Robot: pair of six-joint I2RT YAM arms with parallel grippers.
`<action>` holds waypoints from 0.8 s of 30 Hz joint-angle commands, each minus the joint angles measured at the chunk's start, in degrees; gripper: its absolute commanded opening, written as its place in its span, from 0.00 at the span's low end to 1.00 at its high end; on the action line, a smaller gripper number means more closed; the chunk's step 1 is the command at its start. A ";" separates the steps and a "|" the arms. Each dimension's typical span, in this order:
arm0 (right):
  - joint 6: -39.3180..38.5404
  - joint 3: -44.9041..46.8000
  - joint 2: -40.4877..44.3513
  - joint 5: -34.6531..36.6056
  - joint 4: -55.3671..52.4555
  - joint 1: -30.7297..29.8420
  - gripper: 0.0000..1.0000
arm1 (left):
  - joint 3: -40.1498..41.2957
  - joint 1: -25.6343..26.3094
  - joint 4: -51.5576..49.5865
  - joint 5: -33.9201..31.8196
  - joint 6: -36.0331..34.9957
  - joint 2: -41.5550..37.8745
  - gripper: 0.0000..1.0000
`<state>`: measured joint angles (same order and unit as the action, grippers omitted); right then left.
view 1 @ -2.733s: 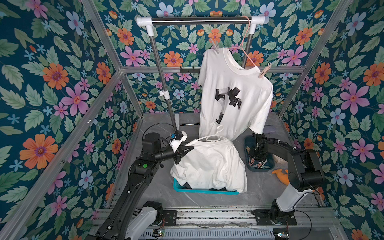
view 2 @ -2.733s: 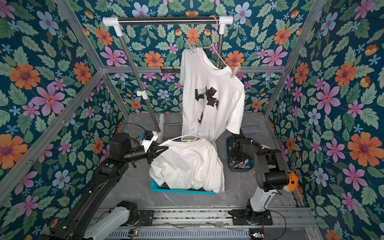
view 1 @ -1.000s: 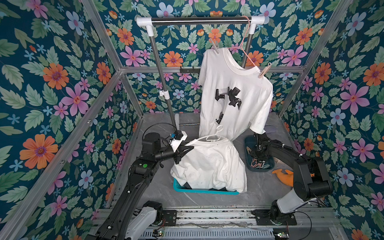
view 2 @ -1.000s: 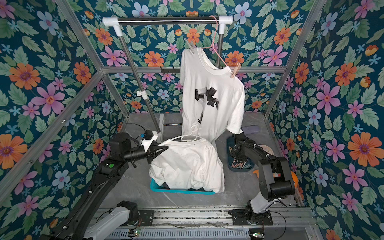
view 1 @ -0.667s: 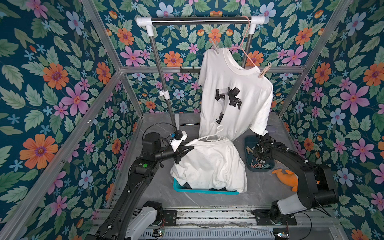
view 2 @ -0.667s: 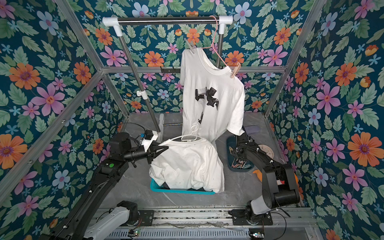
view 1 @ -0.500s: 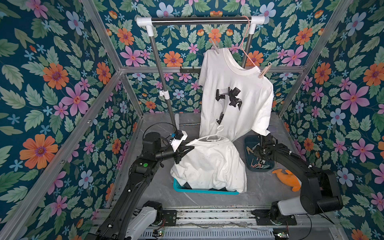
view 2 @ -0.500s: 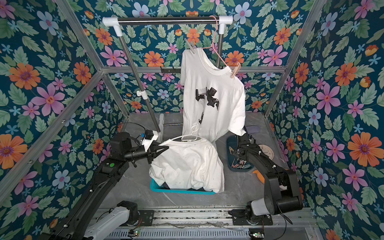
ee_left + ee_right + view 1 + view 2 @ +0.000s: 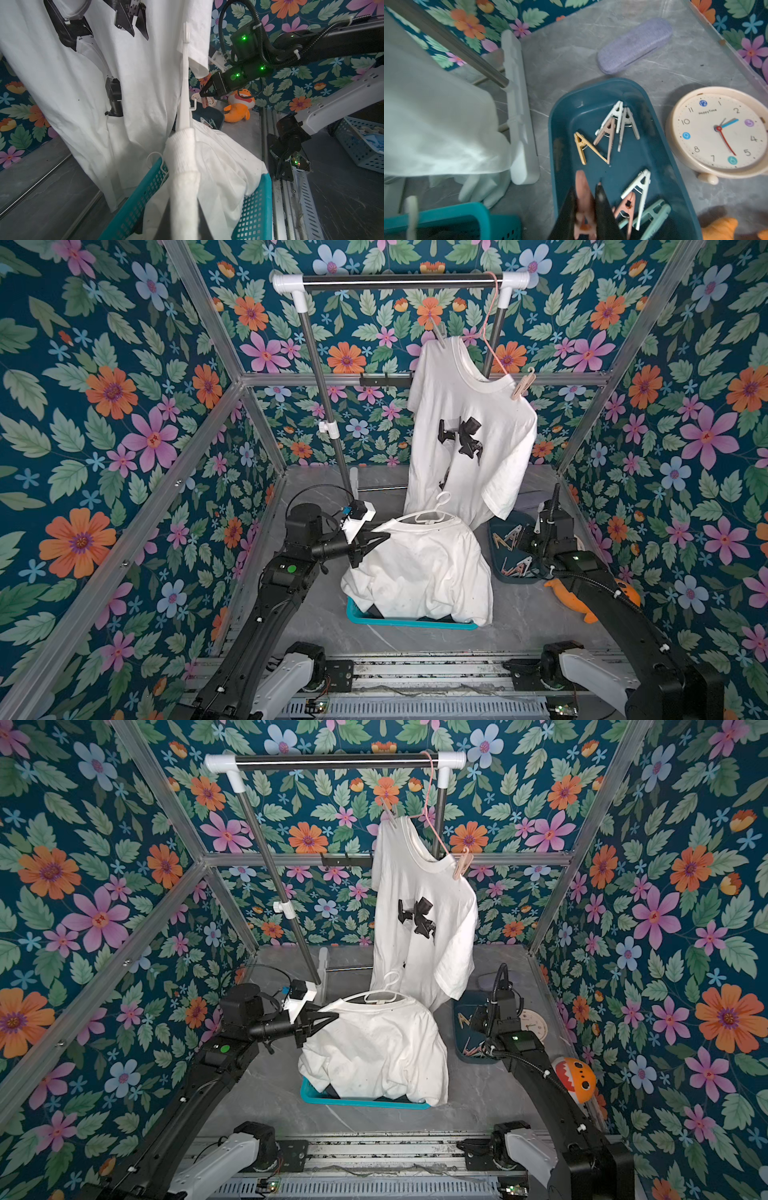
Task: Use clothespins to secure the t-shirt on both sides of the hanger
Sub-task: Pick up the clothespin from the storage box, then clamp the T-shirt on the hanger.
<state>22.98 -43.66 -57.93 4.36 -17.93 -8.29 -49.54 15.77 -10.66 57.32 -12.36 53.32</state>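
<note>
The right jaws pinch 1 pink clothespin; the left jaws pinch the t-shirt.

top views: high, downward, whole cell, near-identical | left wrist: sideways toward tray | right wrist: close above same tray

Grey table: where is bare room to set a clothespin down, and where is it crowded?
Free: the table between the left arm and the teal basket; a strip between basket and front rail; a patch between blue tray and purple case. Crowded: the right side, where tray, clock and orange toy sit close.
</note>
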 commanded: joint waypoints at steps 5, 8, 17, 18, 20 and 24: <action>-2.30 0.10 6.60 -7.91 2.07 -0.06 0.13 | -0.40 -0.02 3.05 3.18 -1.07 -0.83 0.00; -3.55 -1.08 7.59 -10.17 1.73 -0.05 0.13 | -0.14 -0.03 3.76 3.63 -1.18 -1.49 0.00; -3.72 -2.21 8.45 -20.34 9.72 -0.05 0.13 | 1.11 0.03 6.95 4.07 -0.82 -3.40 0.00; -3.63 -2.39 8.41 -21.32 10.67 -0.06 0.13 | 1.17 -0.01 7.05 4.07 -0.98 -3.40 0.00; -3.26 -3.10 8.06 -23.76 12.39 -0.05 0.13 | 1.24 0.02 7.58 4.12 -0.88 -3.64 0.00; -3.01 -4.75 7.04 -29.83 15.82 -0.06 0.13 | 2.77 0.01 11.09 3.55 0.57 -4.99 0.00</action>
<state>19.40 -47.72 -50.63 -19.55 -7.42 -8.29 -47.22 15.77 -4.82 60.31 -12.88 49.10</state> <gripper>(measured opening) 0.145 0.107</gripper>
